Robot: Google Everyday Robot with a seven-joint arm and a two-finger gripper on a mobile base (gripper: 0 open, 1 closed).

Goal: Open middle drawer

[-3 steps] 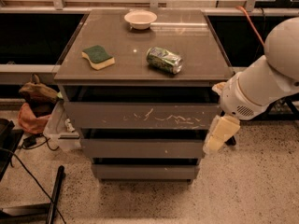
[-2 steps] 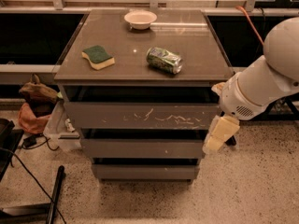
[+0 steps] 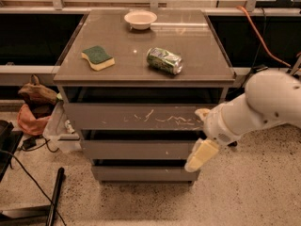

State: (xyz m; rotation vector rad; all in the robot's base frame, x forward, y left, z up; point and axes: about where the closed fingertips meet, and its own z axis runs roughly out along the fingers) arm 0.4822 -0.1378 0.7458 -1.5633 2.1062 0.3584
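The middle drawer (image 3: 136, 149) is the plain grey-brown front with a few tiny white specks, in the middle of the cabinet (image 3: 141, 74). It sits below the taller scratched front (image 3: 136, 117) and above the smaller bottom front (image 3: 143, 173). It looks pushed in, roughly in line with the other fronts. My gripper (image 3: 201, 155), cream-coloured at the end of the white arm (image 3: 263, 107), is at the right end of the middle drawer front and overlaps its right edge. I cannot tell whether it touches the drawer.
On the cabinet top lie a green and yellow sponge (image 3: 98, 57), a crushed green can (image 3: 164, 60) and a white bowl (image 3: 140, 19). A bag (image 3: 34, 108) and cables (image 3: 28, 145) lie on the floor at the left, with a black pole (image 3: 55, 197) nearby. Counters stand behind.
My gripper and arm have moved left and down, from beside the cabinet's right side to the right end of the middle drawer front. The drawers have not moved.
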